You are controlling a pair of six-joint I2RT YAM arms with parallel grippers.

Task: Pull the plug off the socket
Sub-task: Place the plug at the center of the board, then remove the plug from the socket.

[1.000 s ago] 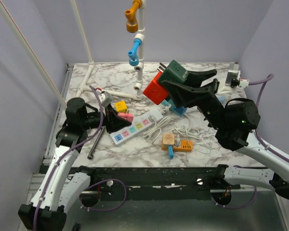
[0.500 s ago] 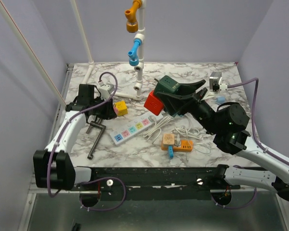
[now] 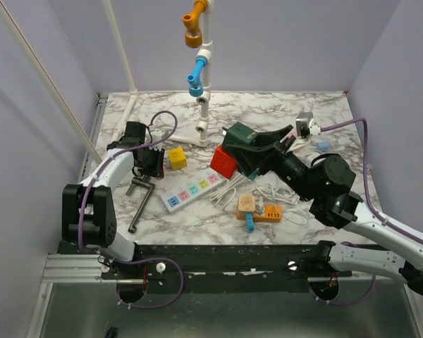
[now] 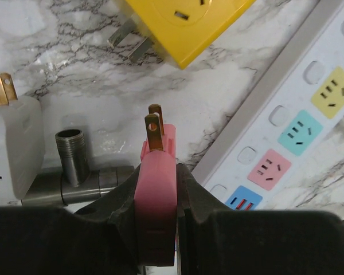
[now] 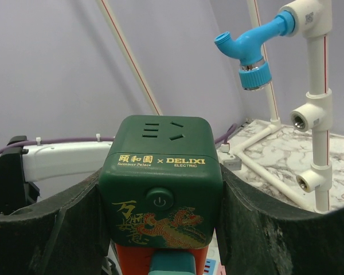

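Two arms in view over the marble table (image 3: 296,105). Left gripper (image 3: 152,165) (image 4: 156,197) sits at 9 o'clock of table centre, jaws pinched tight on the pink plug (image 4: 156,177); its two brass prongs are bare, pointing to 12 o'clock in the wrist view and touching nothing. Plug is off the socket (image 3: 194,189) (image 4: 292,114), the long white strip lying flat at table centre, running from 7 o'clock to 1 o'clock, at about 4 o'clock of the left gripper and just beside it; no outlet that shows has anything plugged in. White cord (image 3: 231,184) bunched at the strip's 3 o'clock side. Yellow cube adapter (image 3: 176,156) (image 4: 186,23) lies at 2 o'clock of the left gripper, near but apart. Grey pipe elbow (image 3: 138,198) (image 4: 69,157) lies at 6 o'clock of that gripper, white charger (image 4: 8,152) beside it in the wrist view. Right gripper (image 3: 244,145) (image 5: 160,220), at 2 o'clock of the strip, has its jaws clamped on both sides of the green cube adapter (image 3: 241,135) (image 5: 160,166), raised off the table; red cube (image 3: 224,160) is right against the green one's underside. Orange strip (image 3: 261,209) lies at 4 o'clock of the socket. White pipe stand (image 3: 204,105) with blue tap (image 3: 195,76) (image 5: 246,54) stands at 12 o'clock.
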